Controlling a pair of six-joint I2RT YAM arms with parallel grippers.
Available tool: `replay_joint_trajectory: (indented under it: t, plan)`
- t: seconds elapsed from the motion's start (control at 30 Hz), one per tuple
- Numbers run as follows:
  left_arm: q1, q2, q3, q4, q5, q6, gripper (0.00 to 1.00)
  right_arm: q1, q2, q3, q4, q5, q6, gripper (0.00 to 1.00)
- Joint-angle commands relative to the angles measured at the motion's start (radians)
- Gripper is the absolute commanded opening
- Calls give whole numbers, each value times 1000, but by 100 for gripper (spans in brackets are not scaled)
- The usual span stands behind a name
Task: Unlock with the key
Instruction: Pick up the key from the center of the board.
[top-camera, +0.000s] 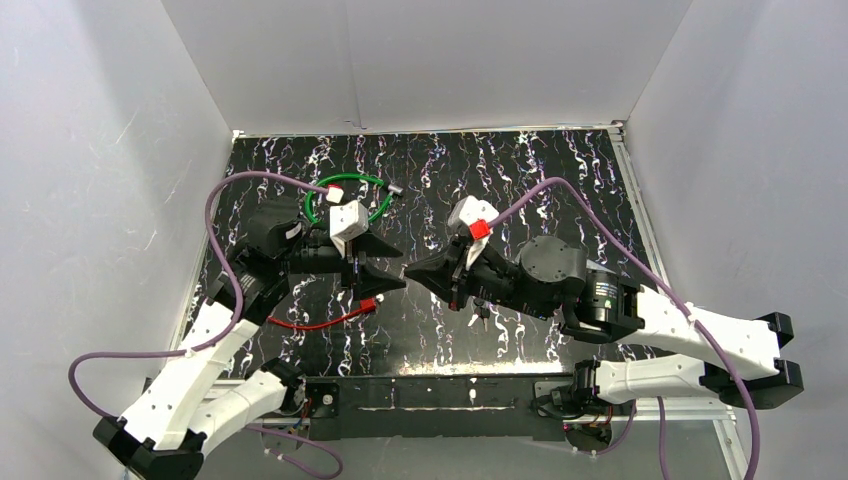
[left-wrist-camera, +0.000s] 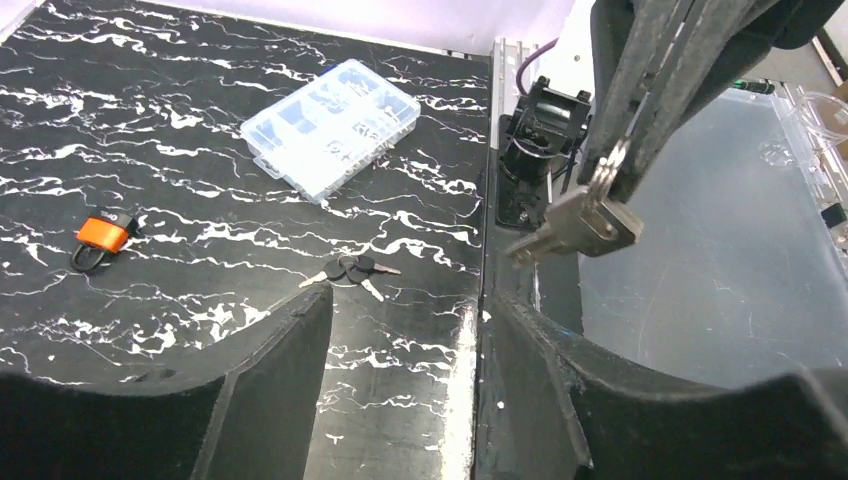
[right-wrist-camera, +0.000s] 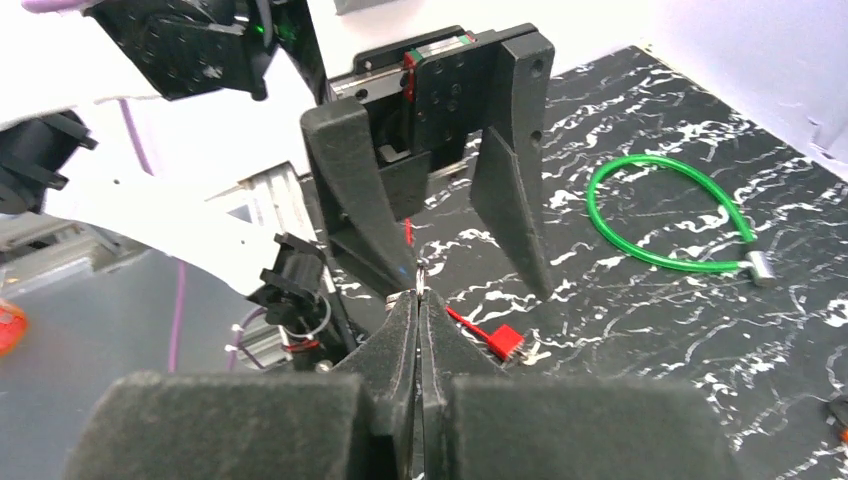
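Started with the left wrist view. Spotted just one container: a clear plastic box (left-wrist-camera: 330, 125) on the desk (left-wrist-camera: 200, 60) at about 11 o'clock, lid down. Can make out dividers through the lid and small pale bits in some compartments, but it's way too blurry to say what they are.

Found the orange padlock (left-wrist-camera: 100, 235) lying out at 9 o'clock, well apart from the box. Also saw some loose keys (left-wrist-camera: 350, 268) flat on the desk just left of centre, at 3 o'clock from the padlock and 6 o'clock from the box, touching neither.

Now the main bit. Right jaws pinched fully shut on a single key, reaching in from 1 o'clock and dangling it in the air at 3 o'clock. Left jaws spread fairly wide, gripping nothing, with that key hanging above the gap, nearer the right-hand finger. Can't tell whether it's touching.

Same story from the right wrist view: shut tips poking in between the two spread fingers opposite. Also noticed a green cable (top-camera: 348, 177) looped on the desk at 2 o'clock, and the end of a red cable (right-wrist-camera: 503, 340) just below centre.
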Motion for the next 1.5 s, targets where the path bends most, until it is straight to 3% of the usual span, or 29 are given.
replay_joint_trajectory:
  t: [0.0,0.1,0.73,0.83,1.07,1.47]
  plan:
    - [-15,-21,7,85,18,54,50,-14,-6,-12,118,-65,77,1]
    - [-39,-54,-7,113,8,106,34,-31,-10,-32,148,-96,122,1]
    - [-142,-104,24,20,-34,244,26,-49,-16,-47,163,-128,170,1]
    - [-145,-97,35,19,-29,240,29,-49,-15,-49,168,-133,175,1]
    - [-166,-96,40,12,-9,227,49,-49,-26,-55,167,-120,170,1]
    - [-173,-95,64,-25,-33,205,48,-50,-23,-23,114,-69,112,1]
